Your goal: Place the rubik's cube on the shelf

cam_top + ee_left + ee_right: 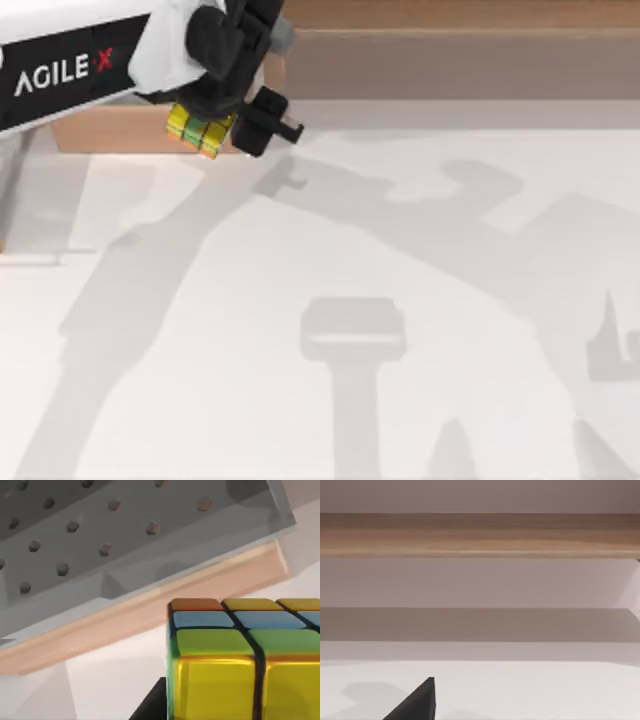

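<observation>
- the left pincer (222,125) is sitting at the far left of the bench (320,330) in the top view, its dark fingers clamped around the rubik's cube (201,130).
- the rubik's cube is being held off the bench surface, with yellow, green and a little orange tiles peeking out beneath the arm's white body marked agile·x.
- in the left wrist view the rubik's cube (245,660) is sitting close to the camera, showing yellow tiles in front, green ones above them, then blue, and orange and yellow at the far row, all split by dark grid lines.
- behind the cube in that view a light wooden ledge (150,615) is running across, with a grey panel dotted with small holes (100,535) above it.
- in the top view the cube is hanging just in front of a light-brown wooden box (110,128) at the far left edge.
- the shelf (460,60) is stretching along the far side of the bench to the right of the cube, wooden top over a grey-brown front.
- the right wrist view is facing the shelf (480,535) across the pale bench, with one dark fingertip (417,702) of the right pincer at the edge; whether that pincer is open or closed, i cannot tell.
</observation>
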Controlling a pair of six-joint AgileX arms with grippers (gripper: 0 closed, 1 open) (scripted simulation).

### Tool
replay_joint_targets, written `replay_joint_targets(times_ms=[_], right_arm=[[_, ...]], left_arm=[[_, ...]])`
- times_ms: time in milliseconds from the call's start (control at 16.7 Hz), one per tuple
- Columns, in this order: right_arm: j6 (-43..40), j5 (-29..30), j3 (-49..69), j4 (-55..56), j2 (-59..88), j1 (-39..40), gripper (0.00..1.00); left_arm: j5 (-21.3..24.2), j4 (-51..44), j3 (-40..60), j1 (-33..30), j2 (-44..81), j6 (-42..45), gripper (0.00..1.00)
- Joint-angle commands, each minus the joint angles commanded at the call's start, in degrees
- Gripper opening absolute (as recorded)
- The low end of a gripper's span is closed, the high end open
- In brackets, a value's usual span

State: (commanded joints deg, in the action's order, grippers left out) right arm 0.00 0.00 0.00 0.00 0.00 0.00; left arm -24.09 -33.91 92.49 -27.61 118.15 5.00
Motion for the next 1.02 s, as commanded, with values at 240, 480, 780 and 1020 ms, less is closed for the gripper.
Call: replay_joint_targets(times_ms=[240, 480, 780, 1020], right_arm=[[0.0, 0.0, 0.0, 0.0, 0.0, 0.0, 1.0], [0.0, 0.0, 0.0, 0.0, 0.0, 0.0, 1.0], [0.0, 0.0, 0.0, 0.0, 0.0, 0.0, 1.0], [0.0, 0.0, 0.0, 0.0, 0.0, 0.0, 1.0]], left_arm=[[-5.38, 19.93, -7.63, -10.08, 3.15, 1.5, 0.0], [-10.41, 42.34, -11.17, -16.76, 7.35, 3.14, 0.0], [-15.59, 69.9, -11.22, -20.98, 12.98, 5.16, 0.0], [-18.52, 88.25, -9.25, -21.94, 16.78, 6.51, 0.0]])
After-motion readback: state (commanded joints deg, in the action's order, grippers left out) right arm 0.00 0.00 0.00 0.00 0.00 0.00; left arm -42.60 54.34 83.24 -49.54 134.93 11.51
